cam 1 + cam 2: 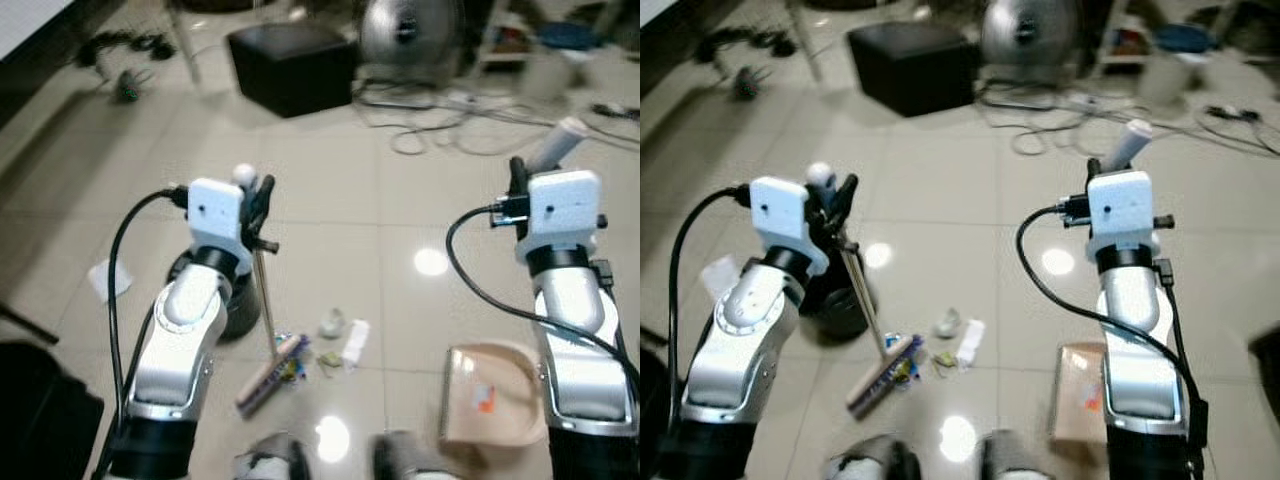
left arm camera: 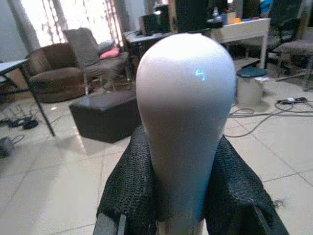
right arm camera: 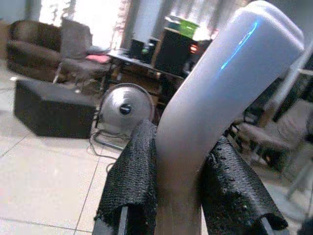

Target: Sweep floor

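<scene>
The robot stands on a shiny tiled floor (image 1: 330, 200) and looks down at its two silver arms. The left gripper (image 1: 258, 200) is closed tight around the top of a broom (image 1: 262, 290). In the left wrist view, the black fingers (image 2: 131, 186) squeeze the broom's round white knob (image 2: 185, 112) from both sides. The thin broom stick goes down to the brush head (image 1: 270, 372), which rests on the floor just in front of the robot's feet (image 1: 270, 458). Right beside the brush head lies a small pile of trash (image 1: 340, 340): a crumpled bit of paper, a white wrapper and some small colored scraps. The right gripper (image 1: 520, 185) is closed around the pale gray handle (image 1: 556, 143) of a dustpan (image 1: 492, 395). In the right wrist view, the fingers (image 3: 134, 181) pinch the bent handle on both sides. The tan pan sits low by the right arm, a little way to the right of the trash. A flat white piece of paper (image 1: 108, 278) lies on the floor to the left, apart from the pile. Farther off there is a black footstool (image 1: 292, 65), a round silver fan (image 1: 410, 35) and some tangled cables (image 1: 450, 125) on the floor.
</scene>
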{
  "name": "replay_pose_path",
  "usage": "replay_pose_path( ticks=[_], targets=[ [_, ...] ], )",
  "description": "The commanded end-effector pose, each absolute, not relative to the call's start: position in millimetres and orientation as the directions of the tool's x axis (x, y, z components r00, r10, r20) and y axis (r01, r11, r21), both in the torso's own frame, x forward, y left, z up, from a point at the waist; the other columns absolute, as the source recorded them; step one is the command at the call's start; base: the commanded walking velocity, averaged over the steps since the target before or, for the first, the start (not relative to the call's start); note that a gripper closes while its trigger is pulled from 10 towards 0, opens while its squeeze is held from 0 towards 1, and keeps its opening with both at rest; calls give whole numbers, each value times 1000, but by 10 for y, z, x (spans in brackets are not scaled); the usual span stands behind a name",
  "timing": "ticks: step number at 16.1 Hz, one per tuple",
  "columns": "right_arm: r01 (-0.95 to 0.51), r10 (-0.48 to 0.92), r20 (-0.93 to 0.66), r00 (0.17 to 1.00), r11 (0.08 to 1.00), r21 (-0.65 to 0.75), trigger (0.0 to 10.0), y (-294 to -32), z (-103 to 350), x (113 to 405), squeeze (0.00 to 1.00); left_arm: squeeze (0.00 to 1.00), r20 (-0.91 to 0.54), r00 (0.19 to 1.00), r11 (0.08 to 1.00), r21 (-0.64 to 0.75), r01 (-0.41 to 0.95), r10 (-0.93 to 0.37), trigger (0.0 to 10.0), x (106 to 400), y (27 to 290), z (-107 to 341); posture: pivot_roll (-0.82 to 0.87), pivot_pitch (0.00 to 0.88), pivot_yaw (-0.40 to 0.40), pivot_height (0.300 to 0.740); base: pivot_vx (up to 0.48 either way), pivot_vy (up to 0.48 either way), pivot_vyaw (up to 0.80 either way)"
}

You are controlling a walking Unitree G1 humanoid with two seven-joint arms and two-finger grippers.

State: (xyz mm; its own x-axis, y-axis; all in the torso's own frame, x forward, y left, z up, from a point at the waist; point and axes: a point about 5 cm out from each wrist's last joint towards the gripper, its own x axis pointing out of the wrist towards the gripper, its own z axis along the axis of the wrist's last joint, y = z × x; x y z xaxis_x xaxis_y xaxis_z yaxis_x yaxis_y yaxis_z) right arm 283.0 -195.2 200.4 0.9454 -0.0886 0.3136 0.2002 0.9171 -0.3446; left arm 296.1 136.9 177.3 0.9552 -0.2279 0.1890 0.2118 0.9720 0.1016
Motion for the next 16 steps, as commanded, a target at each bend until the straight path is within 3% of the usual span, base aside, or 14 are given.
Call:
replay_pose_path(
  ticks=[1, 6, 13, 16],
  targets=[
    [229, -110, 352, 929, 920, -318, 10000, -1962, 2052, 2830, 0, 0, 203, 953, 973, 104, 206, -223, 10000, 2968, 1360, 1815, -88, 146, 61, 740, 0, 0, -800],
    [235, -170, 341, 925, 959, -158, 10000, -1968, 2042, 2852, 0, 0, 211, 958, 980, 90, 179, -195, 10000, 2990, 1369, 1821, -93, 133, 56, 740, 0, 0, -800],
    [120, -72, 332, 941, 985, -126, 10000, -1840, 2077, 2902, 0, 0, 289, 944, 983, 136, 122, -158, 10000, 3019, 1392, 1942, -94, 114, 54, 740, 78, 0, 0],
    [109, -47, 330, 943, 979, -174, 10000, -1831, 2067, 2901, 0, 0, 292, 945, 986, 128, 111, -145, 10000, 3017, 1399, 1937, -95, 109, 55, 740, 348, 0, 800]
  ],
)
